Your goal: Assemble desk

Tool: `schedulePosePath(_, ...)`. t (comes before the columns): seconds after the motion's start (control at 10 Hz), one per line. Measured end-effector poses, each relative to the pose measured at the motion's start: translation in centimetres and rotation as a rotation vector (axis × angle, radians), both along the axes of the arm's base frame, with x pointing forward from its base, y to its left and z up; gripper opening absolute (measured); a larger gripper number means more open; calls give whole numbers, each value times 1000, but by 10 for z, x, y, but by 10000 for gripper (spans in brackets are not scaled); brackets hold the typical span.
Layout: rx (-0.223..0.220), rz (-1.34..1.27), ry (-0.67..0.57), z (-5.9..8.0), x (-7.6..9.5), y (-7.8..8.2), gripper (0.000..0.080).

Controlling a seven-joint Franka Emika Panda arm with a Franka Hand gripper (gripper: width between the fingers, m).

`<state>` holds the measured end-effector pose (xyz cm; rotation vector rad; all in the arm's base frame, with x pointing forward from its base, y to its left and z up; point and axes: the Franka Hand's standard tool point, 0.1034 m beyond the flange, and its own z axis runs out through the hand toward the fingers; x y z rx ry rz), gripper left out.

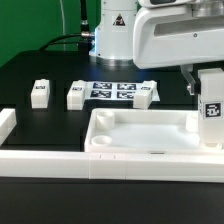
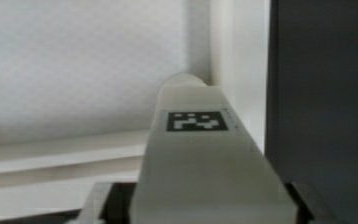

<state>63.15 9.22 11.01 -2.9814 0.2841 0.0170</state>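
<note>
**Figure. Leg insertion at a tabletop corner.** The pincer (image 1: 207, 86) stands part-way closed on a short square-post leg (image 2: 197, 150), which it holds upright by the upper end. The free end points down at the tabletop (image 1: 140, 135). The step in hand is judged to be setting this leg into its corner seat.

The tabletop lies directly under the pincer and reaches away from it toward the exterior view's left. It is a white rectangular tray with a raised rim and a rounded boss in its near corner. The held leg carries a small black-and-white tag (image 2: 199, 122) on one face. In the wrist view its tip appears just inside the tabletop's edge, with the black table (image 2: 327, 100) beside it. Whether the tip touches cannot be told.

The next move depends on that: the post has to stand squarely in the corner hole before it is turned home.

A loose leg (image 1: 40, 92) and a second loose leg (image 1: 76, 95) lie well apart from the pincer, beside the marker board (image 1: 118, 90).
</note>
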Motion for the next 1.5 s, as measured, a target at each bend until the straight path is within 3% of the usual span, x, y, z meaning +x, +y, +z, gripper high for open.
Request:
schedulePosePath(0.4,1,-351,53,0,0,1,290)
schedulePosePath(0.8,2,-443,67,0,0,1,290)
schedulePosePath(0.9,2,-412,62,0,0,1,386)
schedulePosePath(1.0,1,-379,56,0,0,1,386)
schedulePosePath(1.1,-3,-334,49,1,0,1,595)
schedulePosePath(1.5,-3,-43,-1,1,1,0,647)
